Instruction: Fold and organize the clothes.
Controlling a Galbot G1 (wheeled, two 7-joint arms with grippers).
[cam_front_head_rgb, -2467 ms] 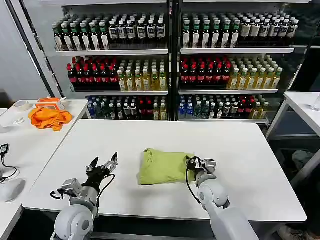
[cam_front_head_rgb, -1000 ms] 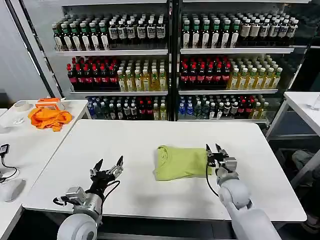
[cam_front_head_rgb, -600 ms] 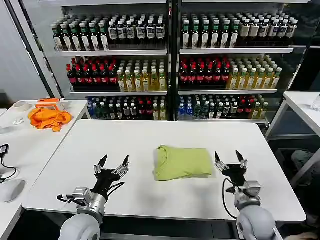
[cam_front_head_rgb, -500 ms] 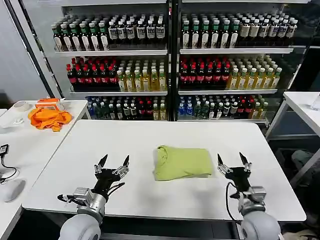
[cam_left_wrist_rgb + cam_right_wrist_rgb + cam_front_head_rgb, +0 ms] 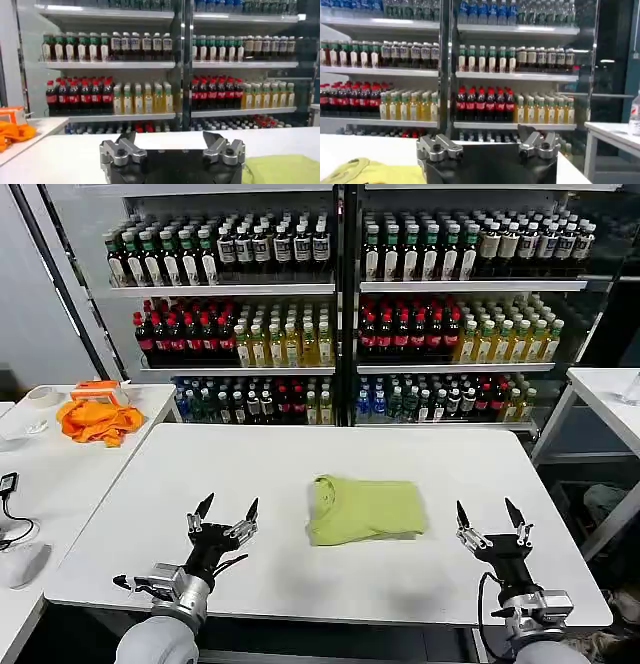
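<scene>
- One folded lime T-shirt [image 5: 365, 509] lies on the white table [image 5: 300, 459].
- My left gripper [image 5: 222, 516] and right gripper [image 5: 491, 520] hover either side, fingers spread, empty.

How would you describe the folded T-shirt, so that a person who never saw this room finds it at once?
Find the big white table before the bottle shelves. Near its middle, between the open left gripper and right gripper, lies the lime T-shirt, folded flat. The orange cloth on the side table is crumpled.
</scene>
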